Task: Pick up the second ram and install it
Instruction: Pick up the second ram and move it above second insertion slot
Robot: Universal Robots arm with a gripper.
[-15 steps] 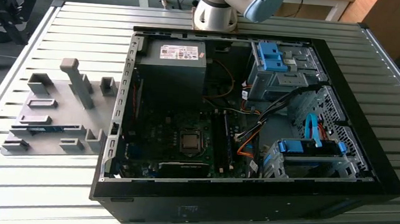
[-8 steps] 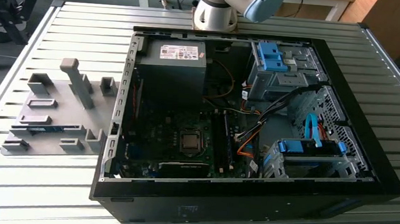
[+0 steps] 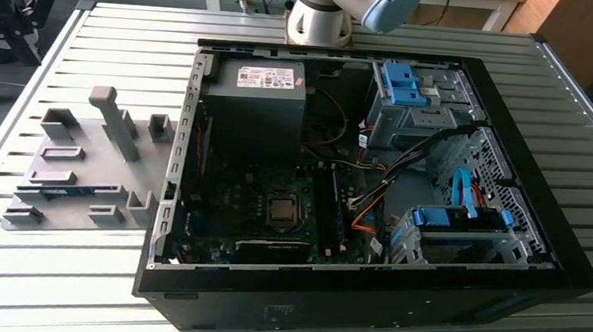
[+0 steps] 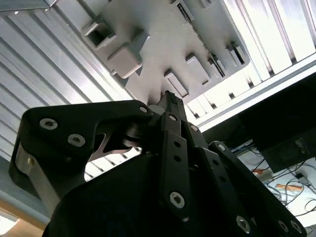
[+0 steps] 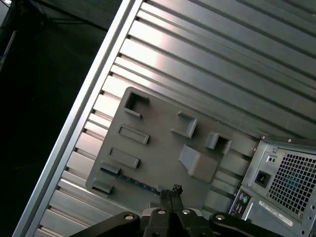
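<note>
The second ram (image 3: 70,191) is a thin blue-green stick lying in a slot near the front of the grey holder plate (image 3: 84,139), on the exterior view's left. In the first wrist view the second ram (image 5: 131,178) lies along the plate's near edge, just ahead of my gripper (image 5: 170,193). The gripper hangs well above the plate with its black fingers closed together and nothing between them. In the second wrist view the gripper (image 4: 170,101) points at the holder plate (image 4: 148,59) from a distance.
An open black computer case (image 3: 371,293) lies right of the plate on the slatted metal table (image 3: 38,273). Inside are the motherboard with dark memory slots (image 3: 327,207), a power supply (image 3: 255,93), cables and blue drive brackets (image 3: 460,218). The arm's base (image 3: 323,15) stands behind the case.
</note>
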